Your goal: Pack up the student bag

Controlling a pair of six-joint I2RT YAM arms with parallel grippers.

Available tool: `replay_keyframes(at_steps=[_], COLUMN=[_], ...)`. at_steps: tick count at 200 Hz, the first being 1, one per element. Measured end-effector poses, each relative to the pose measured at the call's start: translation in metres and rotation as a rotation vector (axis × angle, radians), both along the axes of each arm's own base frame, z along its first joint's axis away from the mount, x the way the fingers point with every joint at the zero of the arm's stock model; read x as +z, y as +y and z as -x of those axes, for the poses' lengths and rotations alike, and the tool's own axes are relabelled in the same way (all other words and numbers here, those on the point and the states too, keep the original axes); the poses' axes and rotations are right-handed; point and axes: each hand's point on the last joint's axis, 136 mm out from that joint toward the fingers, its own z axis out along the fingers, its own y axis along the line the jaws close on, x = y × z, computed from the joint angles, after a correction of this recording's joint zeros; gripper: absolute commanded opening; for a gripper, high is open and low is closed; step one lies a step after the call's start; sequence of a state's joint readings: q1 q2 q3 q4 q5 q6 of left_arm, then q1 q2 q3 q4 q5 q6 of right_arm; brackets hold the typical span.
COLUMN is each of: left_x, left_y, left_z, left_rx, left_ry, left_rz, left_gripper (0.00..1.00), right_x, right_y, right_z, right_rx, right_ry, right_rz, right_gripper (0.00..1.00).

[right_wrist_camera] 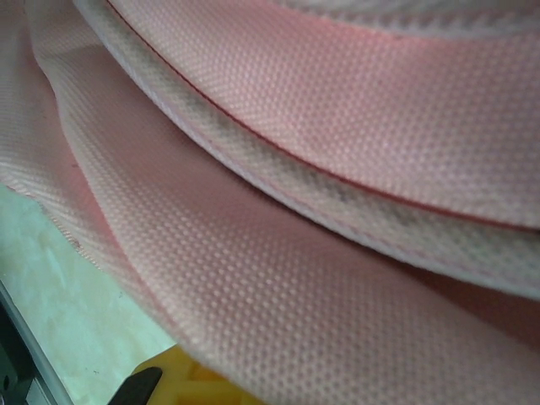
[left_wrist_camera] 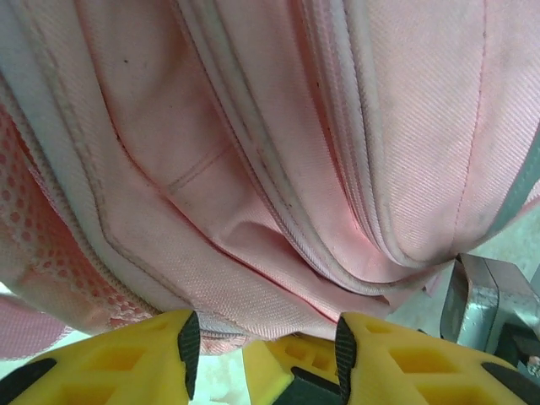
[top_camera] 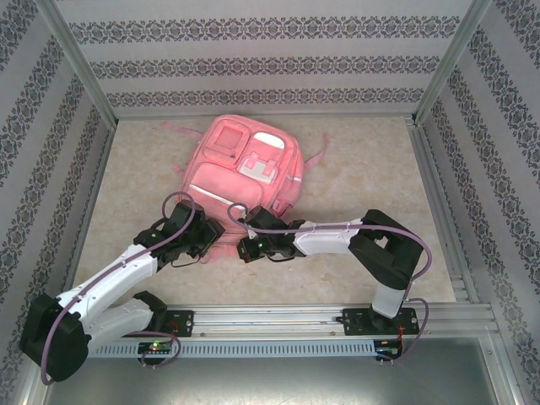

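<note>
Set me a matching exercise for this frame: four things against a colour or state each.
Things:
1 student bag
2 left gripper
3 right gripper
4 table

Colour or state:
a jaws apart
b beige, marbled
c pink
d shut

Pairs: 1-c, 2-a, 3-d, 4-b
</note>
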State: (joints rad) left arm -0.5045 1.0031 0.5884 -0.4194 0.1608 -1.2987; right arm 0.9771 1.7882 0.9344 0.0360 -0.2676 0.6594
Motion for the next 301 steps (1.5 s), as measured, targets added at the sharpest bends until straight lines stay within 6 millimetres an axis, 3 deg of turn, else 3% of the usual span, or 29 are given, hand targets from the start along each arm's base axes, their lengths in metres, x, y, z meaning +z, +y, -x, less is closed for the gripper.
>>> replay_keyframes(at_steps=[37,76,128,157,219,275,301], left_x=[-0.002,-0.024,-0.036,-0.038,-0.025,-0.015,-0.015], left_y=[0.003,0.003,0.002,0.003,0.014,0.028,0.039], left_z=[-0.007,-0.008,-0.014,-0.016,-0.019,-0.019,-0.020], left_rx=[0.049,0.070,0.080,0.077,0.076,0.062,0.068], left_ry=[0.010,0.090,0.113,0.114,0.073,0.026,0.023], left_rz=[-0.022,-0.051,-0.072,-0.074,-0.019,-0.050,-0.076], left_gripper=[0.48,0.43,0.12,0.00,0.00,0.00,0.00], right_x=[0.000,-0.001,-0.004,-0.004,0.006,0.006,0.005], right_y=[0.001,0.002,0.002,0.000,-0.014,-0.049,-0.057], right_z=[-0.001,-0.001,-0.001,-0.002,-0.006,-0.022,-0.028], right_rx=[-0.001,-0.001,-0.007,-0.007,0.014,0.000,0.003], right_ry=[-0.002,-0.002,0.004,-0.008,-0.053,-0.110,-0.129], right_rz=[-0.005,-0.005,-0.003,0.007,0.018,0.093,0.118], right_gripper=[0.00,0.00,0.00,0.00,0.00,0.00,0.00])
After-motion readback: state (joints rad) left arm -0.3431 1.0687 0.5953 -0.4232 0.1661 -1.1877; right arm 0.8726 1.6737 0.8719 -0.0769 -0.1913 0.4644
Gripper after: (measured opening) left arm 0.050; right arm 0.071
